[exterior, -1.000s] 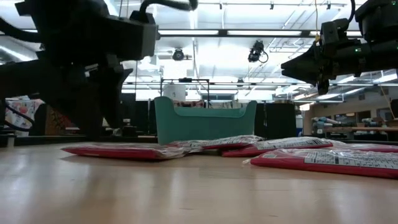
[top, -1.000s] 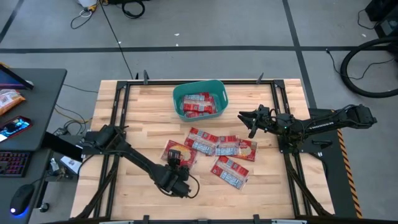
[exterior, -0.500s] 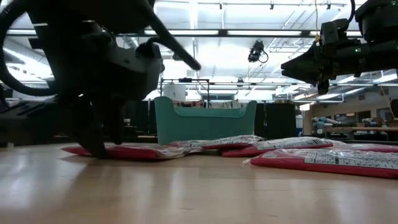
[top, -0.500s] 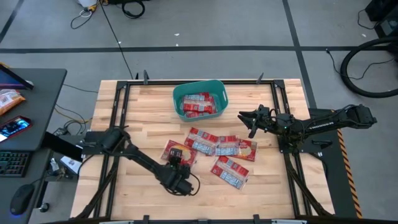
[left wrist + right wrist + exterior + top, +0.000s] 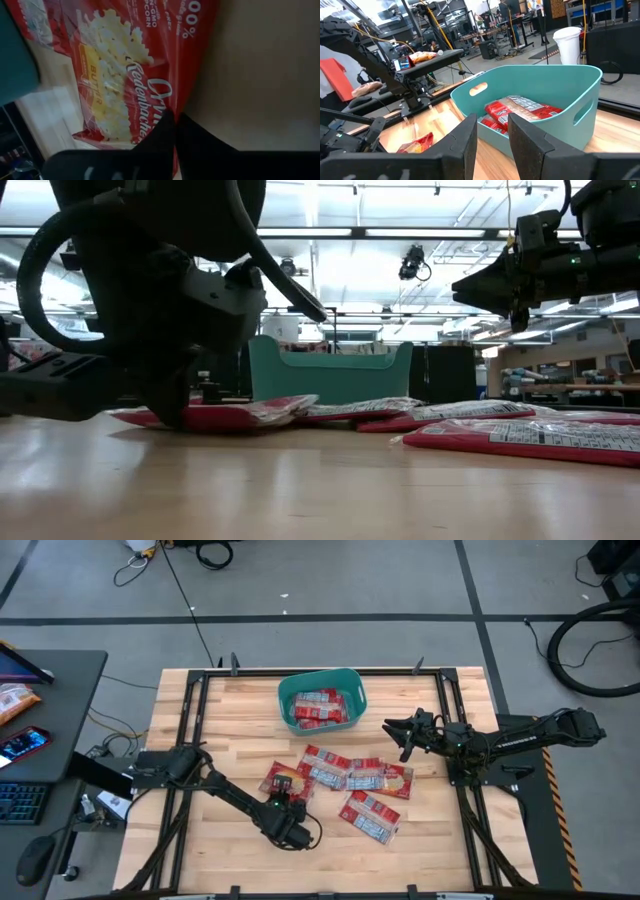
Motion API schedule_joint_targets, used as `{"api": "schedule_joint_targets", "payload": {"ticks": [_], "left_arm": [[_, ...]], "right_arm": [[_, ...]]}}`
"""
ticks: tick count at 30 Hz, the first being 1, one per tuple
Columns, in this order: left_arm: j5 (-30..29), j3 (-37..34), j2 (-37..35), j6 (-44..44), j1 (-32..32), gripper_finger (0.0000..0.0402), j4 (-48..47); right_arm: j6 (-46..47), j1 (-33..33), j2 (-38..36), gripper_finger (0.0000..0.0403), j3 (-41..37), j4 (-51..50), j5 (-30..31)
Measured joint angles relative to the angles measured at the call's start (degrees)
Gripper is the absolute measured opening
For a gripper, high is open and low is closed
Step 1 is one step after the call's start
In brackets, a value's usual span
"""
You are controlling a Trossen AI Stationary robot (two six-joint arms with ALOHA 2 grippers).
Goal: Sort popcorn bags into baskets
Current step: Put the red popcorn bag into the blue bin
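A red popcorn bag (image 5: 285,783) lies flat on the wood table at the near left of the scattered bags, and my left gripper (image 5: 284,806) is shut on its near edge; the low view shows this gripper (image 5: 175,415) down at the bag (image 5: 235,415). Several more popcorn bags (image 5: 350,775) lie flat to its right. The teal basket (image 5: 321,700) stands at the far middle with several bags inside. My right gripper (image 5: 395,730) hovers open above the table, right of the basket, touching nothing. My left gripper pinches the bag's near edge (image 5: 174,104) between its two fingers, which meet right at that edge. The fingers come from above and from the table's near side, pointing down. The bag lies on the table, its wrapper slightly crinkled upward at one end (image 5: 290,402).
A black frame (image 5: 190,720) runs along the table's left and right sides. One bag (image 5: 370,815) lies alone nearer the front edge. A desk with a keyboard and a phone (image 5: 25,745) stands left of the table. Bare wood shows at the near left.
My left gripper has come down onto the near-left bag's near edge and has shut on it. The bag stays on the table, its wrapper a little more rumpled than before.
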Motion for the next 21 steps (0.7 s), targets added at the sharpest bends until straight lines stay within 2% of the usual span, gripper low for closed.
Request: {"api": "schedule_joint_targets", "payload": {"ticks": [5, 13, 21], "left_arm": [[1.5, 0.6, -1.6, 0.0, 0.0, 0.0004, -3.5], [2.4, 1.3, -9.4, -2.0, 1.9, 0.0002, -5.0], [-2.9, 1.4, -19.0, -2.0, 3.7, 0.0001, -2.5]], "right_arm": [[0.0, 0.0, 0.0, 0.0115, 0.0, 0.0, 0.0], [0.0, 0.0, 0.0, 0.0115, 0.0, 0.0, 0.0], [0.0, 0.0, 0.0, 0.0115, 0.0, 0.0, 0.0]]}}
